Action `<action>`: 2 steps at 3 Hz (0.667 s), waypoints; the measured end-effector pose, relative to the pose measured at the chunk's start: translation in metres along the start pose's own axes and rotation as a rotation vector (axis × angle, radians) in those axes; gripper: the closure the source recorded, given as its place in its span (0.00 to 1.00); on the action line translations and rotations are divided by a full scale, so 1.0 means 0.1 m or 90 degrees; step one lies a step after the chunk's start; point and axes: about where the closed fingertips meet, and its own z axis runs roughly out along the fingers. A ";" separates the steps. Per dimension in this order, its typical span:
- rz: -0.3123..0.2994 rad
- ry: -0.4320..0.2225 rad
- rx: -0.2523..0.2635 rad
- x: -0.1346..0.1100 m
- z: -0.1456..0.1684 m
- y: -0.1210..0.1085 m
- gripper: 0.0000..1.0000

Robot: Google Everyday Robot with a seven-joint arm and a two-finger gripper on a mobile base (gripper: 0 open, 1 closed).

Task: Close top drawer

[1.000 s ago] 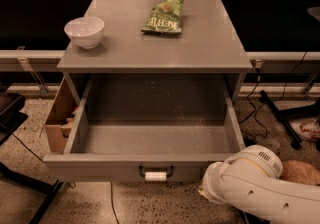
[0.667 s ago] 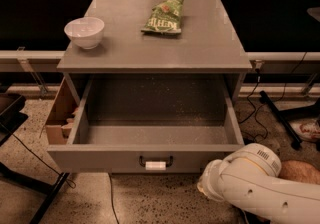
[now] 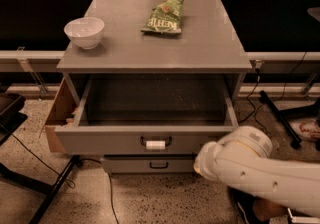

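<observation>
I am in the closing push. The top drawer (image 3: 115, 140) stands well out from the cabinet, its inside bare and its front facing me, with the white-tagged handle (image 3: 155, 143) in the middle. My arm (image 3: 260, 173) comes in low from the right. The gripper (image 3: 203, 161) sits at the lower right of the drawer front, touching it or just beside it. The arm's white shell hides it, so I cannot tell whether it is clenched or released.

The next move, as I judge it, is a straight push toward the cabinet until the front is flush. My contact is well to the right of the handle, so the drawer may skew on its runners. I would push slowly, or shift toward the middle first.

A lower drawer (image 3: 150, 164) shows just beneath and I must not catch it. The bowl (image 3: 84, 31) and bag (image 3: 163, 16) rest on the tabletop (image 3: 210, 48), clear of the work.
</observation>
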 end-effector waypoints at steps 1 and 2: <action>-0.063 -0.019 0.051 -0.26 0.12 -0.62 1.00; -0.069 -0.020 0.055 -0.29 0.13 -0.66 1.00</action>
